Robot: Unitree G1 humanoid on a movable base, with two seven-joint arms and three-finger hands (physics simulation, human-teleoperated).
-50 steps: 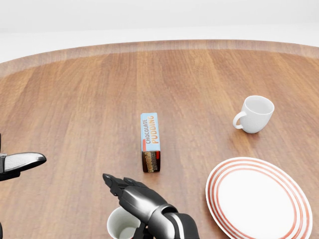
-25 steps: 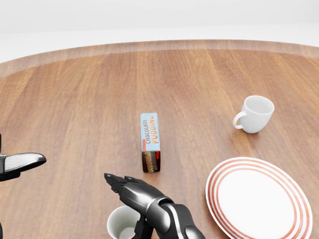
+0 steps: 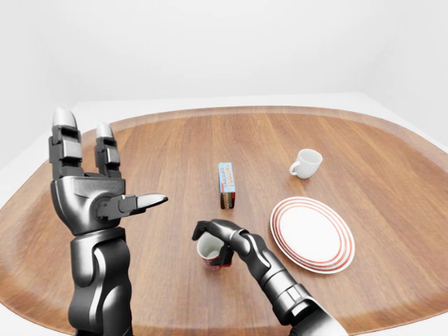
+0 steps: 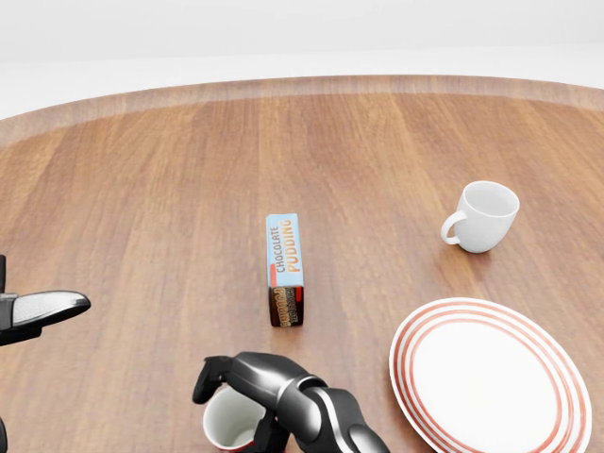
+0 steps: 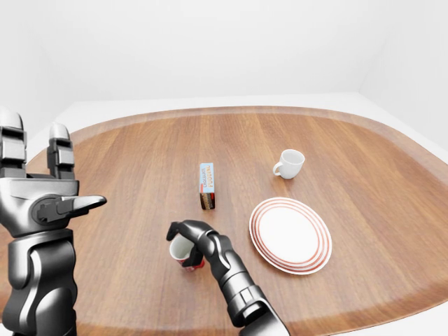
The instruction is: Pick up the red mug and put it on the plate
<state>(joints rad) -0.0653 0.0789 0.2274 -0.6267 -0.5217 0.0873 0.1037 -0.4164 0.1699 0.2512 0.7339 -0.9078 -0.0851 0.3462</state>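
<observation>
Now right robot hand (image 3: 222,241) curled round red mug (image 3: 210,250).

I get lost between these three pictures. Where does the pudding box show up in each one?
Left-eye view: pudding box just left of centre, above the right hand.
Head view: centre, larger.
Right-eye view: left of centre.
Shared landmark: the plate lies to its lower right in every view.
</observation>
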